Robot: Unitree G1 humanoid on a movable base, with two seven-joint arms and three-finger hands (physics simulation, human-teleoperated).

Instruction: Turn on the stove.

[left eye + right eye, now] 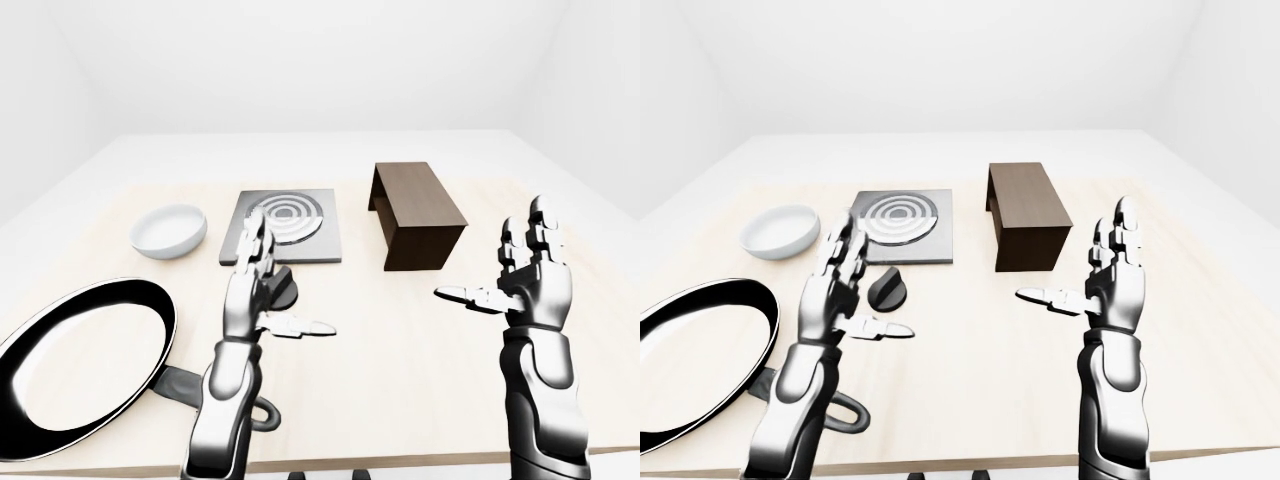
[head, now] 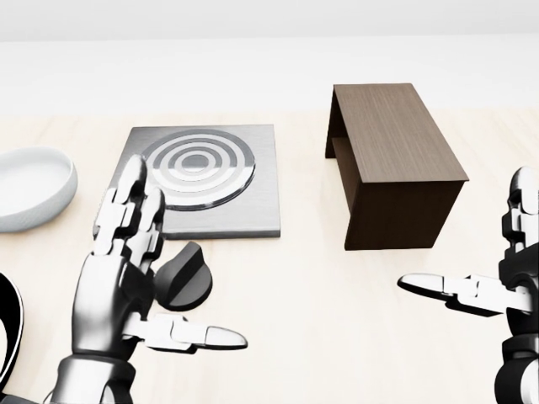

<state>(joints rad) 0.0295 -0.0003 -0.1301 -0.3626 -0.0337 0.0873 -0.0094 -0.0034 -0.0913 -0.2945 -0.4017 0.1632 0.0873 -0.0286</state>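
Observation:
The stove (image 2: 253,215) is a grey square plate in the upper left of the head view, and its concentric rings (image 2: 199,172) look bright and pale. Its black knob (image 2: 187,284) sits on the wooden table just below the plate. My left hand (image 2: 160,257) is raised above and left of the knob, fingers spread and open, touching nothing; its palm hides the knob's left edge. At the right, my right hand (image 1: 1080,262) hovers open over the table, holding nothing.
A dark brown wooden box (image 2: 392,164) stands right of the stove. A white bowl (image 2: 29,185) lies at its left. A black frying pan (image 1: 80,360) rests at the table's lower left, its handle near my left forearm. The table edge (image 1: 400,462) runs along the bottom.

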